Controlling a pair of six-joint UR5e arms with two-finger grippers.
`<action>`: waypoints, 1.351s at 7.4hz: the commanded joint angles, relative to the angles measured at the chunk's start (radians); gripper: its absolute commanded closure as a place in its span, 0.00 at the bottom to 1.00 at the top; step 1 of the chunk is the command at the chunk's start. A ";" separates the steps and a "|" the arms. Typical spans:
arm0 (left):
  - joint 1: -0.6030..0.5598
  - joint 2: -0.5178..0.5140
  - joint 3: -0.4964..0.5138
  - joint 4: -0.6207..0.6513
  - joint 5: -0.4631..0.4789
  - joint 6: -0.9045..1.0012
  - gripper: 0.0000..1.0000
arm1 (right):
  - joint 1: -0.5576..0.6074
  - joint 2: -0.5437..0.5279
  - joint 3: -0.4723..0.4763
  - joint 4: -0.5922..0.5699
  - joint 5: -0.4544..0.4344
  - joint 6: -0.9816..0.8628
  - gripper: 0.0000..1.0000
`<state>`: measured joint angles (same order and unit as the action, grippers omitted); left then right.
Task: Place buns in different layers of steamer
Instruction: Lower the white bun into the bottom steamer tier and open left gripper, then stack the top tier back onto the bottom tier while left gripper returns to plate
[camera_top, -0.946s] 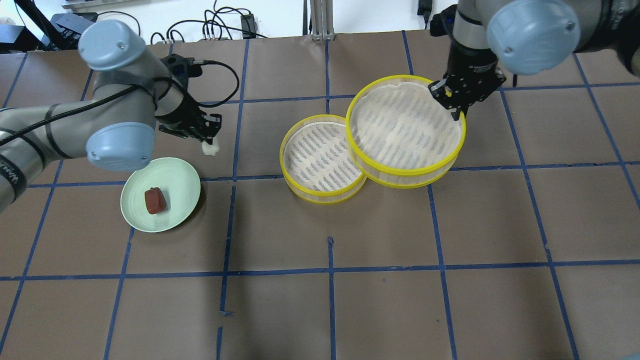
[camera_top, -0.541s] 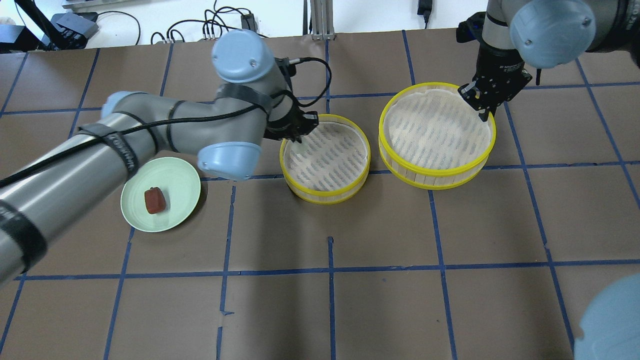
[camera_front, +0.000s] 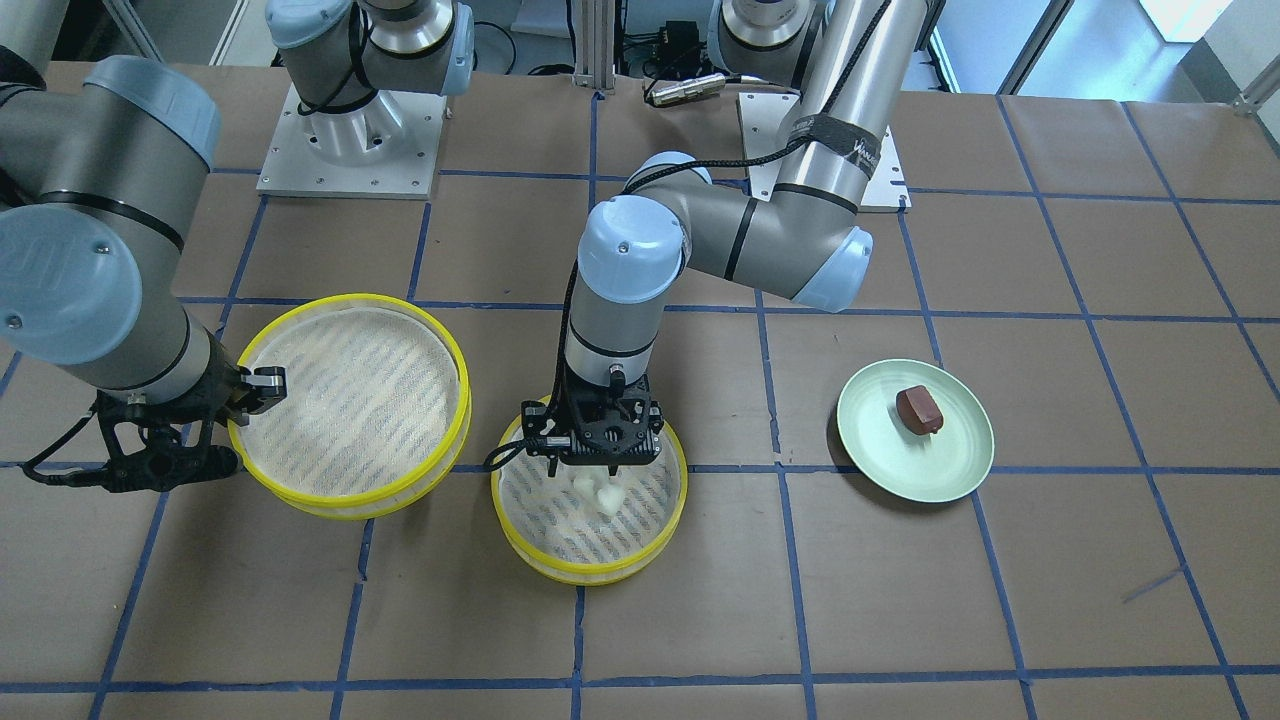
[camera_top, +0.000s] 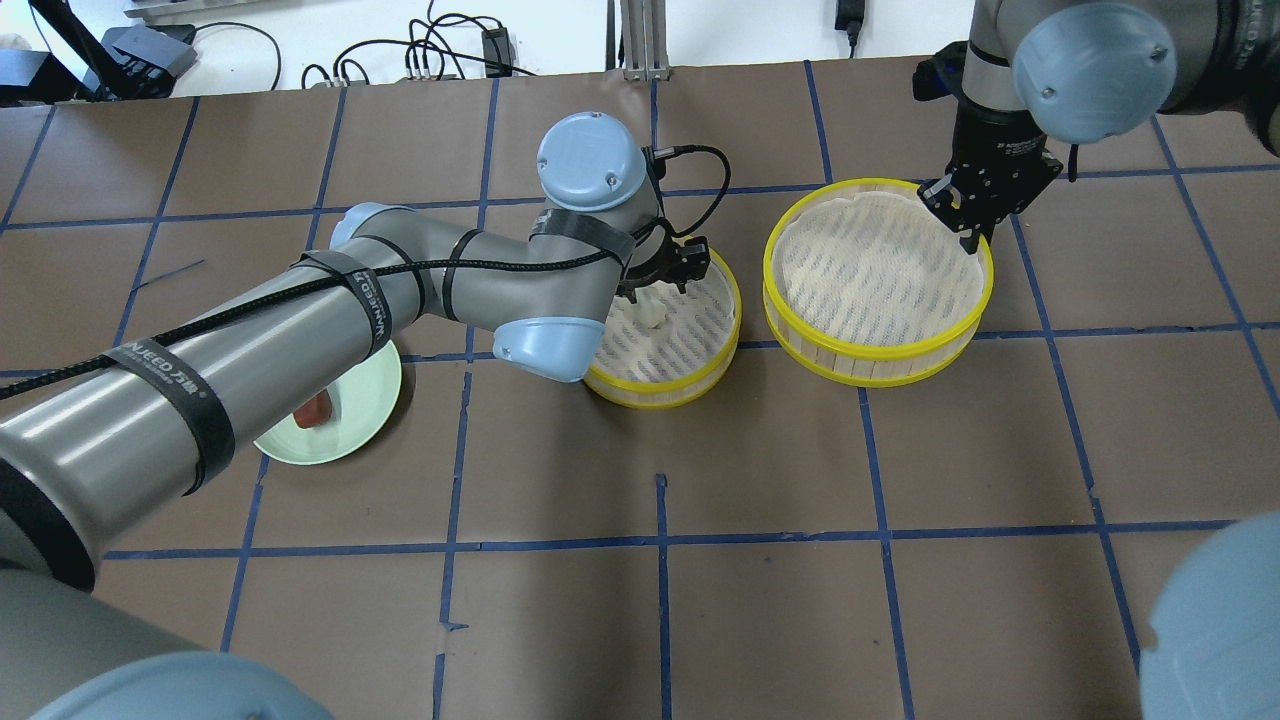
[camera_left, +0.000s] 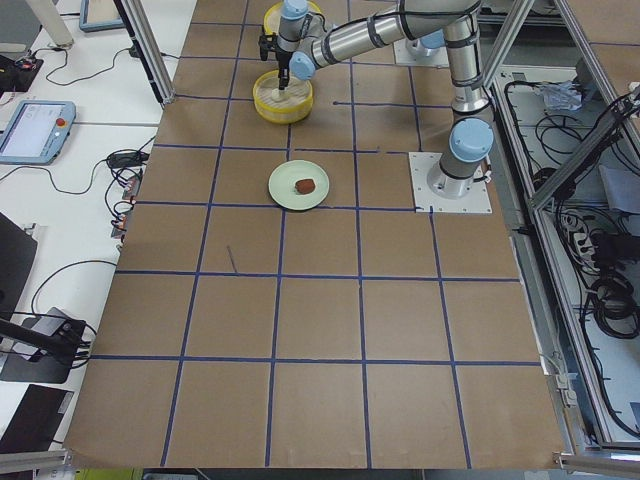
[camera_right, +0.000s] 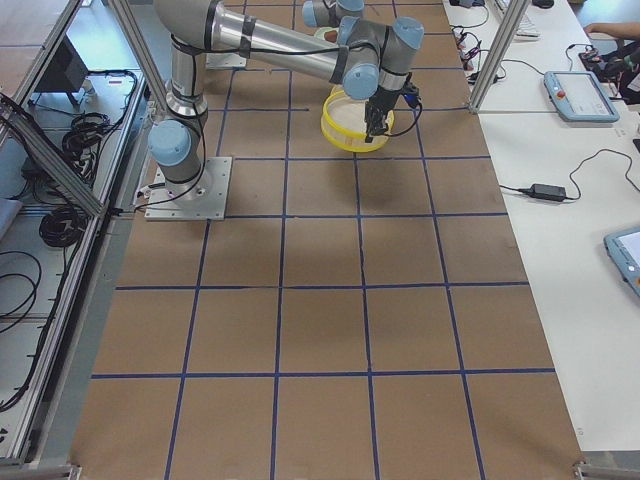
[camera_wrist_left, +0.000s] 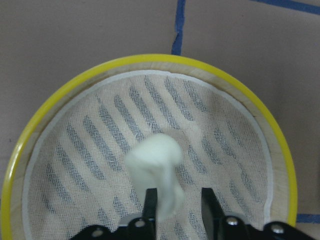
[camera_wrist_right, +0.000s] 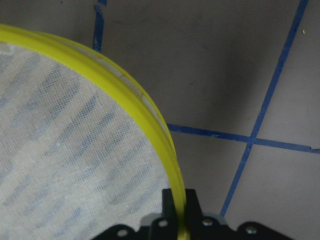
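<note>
The brown bun (camera_front: 919, 409) lay on the green plate (camera_front: 930, 472). Farther out, the left gripper (camera_wrist_left: 178, 198) stood with its fingers half open above the white bun (camera_wrist_left: 154, 164) in the smaller tray (camera_wrist_left: 150, 58). Beyond, the right gripper (camera_wrist_right: 179, 199) was clamped on the rim of the larger tray (camera_top: 878, 362).

The left gripper (camera_top: 660, 288) has carried the white bun (camera_top: 652, 318) into the middle of the smaller steamer tray (camera_top: 660, 392). The right gripper (camera_top: 975, 235) has pulled the larger tray (camera_top: 880, 366) off it, and the two now stand apart.
</note>
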<state>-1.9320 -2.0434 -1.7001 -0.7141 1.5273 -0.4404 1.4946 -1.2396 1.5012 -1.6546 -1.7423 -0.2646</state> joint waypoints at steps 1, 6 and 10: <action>0.058 0.050 -0.041 -0.023 0.104 0.218 0.00 | 0.027 -0.027 -0.015 0.012 0.009 0.110 0.98; 0.565 0.274 -0.392 -0.034 0.114 0.931 0.00 | 0.264 0.049 -0.018 -0.143 0.184 0.515 0.97; 0.722 0.266 -0.446 -0.048 0.116 1.108 0.28 | 0.325 0.117 -0.016 -0.224 0.173 0.573 0.97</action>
<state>-1.2272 -1.7708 -2.1379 -0.7575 1.6427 0.6431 1.8142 -1.1381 1.4845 -1.8611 -1.5624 0.3087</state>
